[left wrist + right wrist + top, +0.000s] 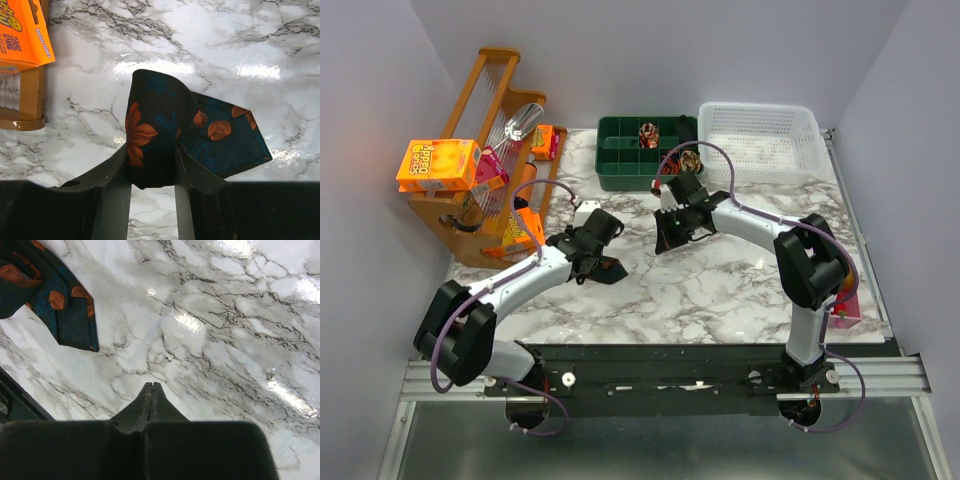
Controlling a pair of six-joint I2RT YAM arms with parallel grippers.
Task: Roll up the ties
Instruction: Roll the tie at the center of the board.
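Top external, left to right: wooden rack [490, 70] at the table's left edge, orange box [438, 164] perched on it. Left gripper [607, 266] sits just right of the rack, low over the marble table [720, 300], clamped on a tie [612, 270]. Left wrist view confirms it: left gripper [152, 160] jaws part-way closed, pinching a folded stretch of the dark navy tie [160, 115] with orange flowers. The fold arches up between the jaws and the pointed end sticks out to the right; cannot tell if that end touches the marble. Orange box [22, 35] and a rack foot [25, 107] show at that view's left edge. Right gripper [668, 240] is mid-table, near the left one but apart from it. Right wrist view: right gripper [152, 388] tips pressed together, holding nothing, above the marble; the tie's end [65, 310] lies at upper left, well clear of the tips. Behind the right arm is a green divided tray [616, 165] at the back edge. It holds a coiled tie [649, 133] in a back-row cell and a second coiled tie [690, 158] at the right end, partly behind the arm's cable. White mesh basket [760, 112] sits just beside the tray's right side.
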